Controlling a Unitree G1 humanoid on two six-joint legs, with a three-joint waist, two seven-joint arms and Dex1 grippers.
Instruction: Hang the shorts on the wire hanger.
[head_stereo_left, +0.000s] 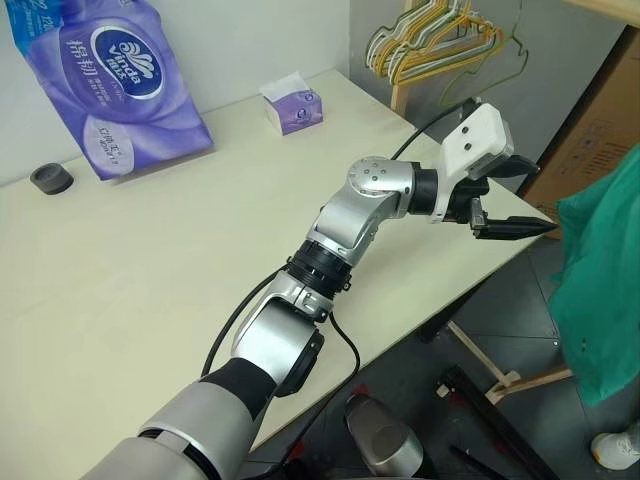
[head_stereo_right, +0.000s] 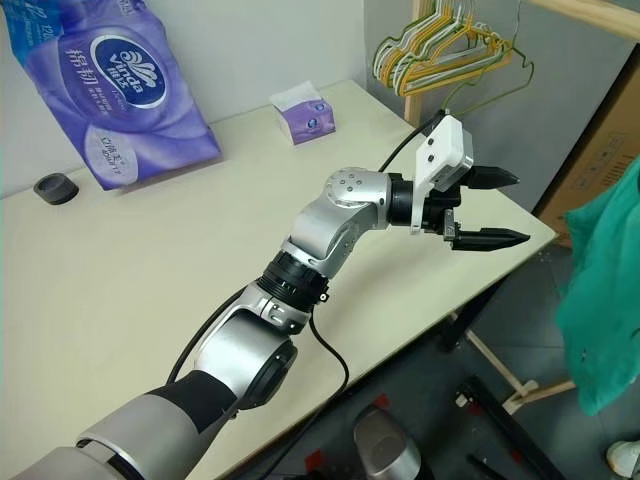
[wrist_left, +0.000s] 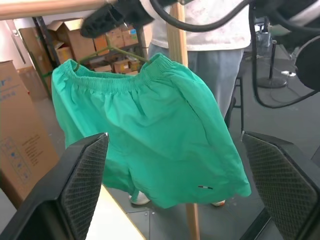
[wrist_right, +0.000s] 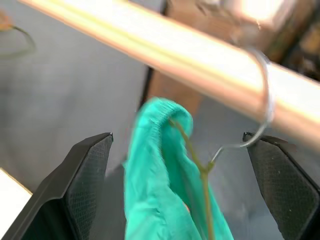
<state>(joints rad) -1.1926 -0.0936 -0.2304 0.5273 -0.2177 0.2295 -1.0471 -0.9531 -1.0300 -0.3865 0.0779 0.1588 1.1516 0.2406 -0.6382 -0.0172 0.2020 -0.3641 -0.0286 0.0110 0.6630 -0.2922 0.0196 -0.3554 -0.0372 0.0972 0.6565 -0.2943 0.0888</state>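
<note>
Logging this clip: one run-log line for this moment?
shorts: on hanger | hanger: hooked over rail | left tool: open, empty | right tool: open, empty

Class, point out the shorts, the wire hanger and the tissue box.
shorts (wrist_left: 150, 135): left wrist view, front fabric.
wire hanger (wrist_right: 264, 107): right wrist view, hook's curve.
tissue box (head_stereo_right: 308, 118): right eye view, purple side.

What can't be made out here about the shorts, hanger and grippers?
- Shorts: cut off by the picture's right edge in the eye views.
- Wire hanger: its lower frame lies inside the fabric; blurred in the right wrist view.
- Right gripper: partly cut off by the left wrist view's top edge.
</note>
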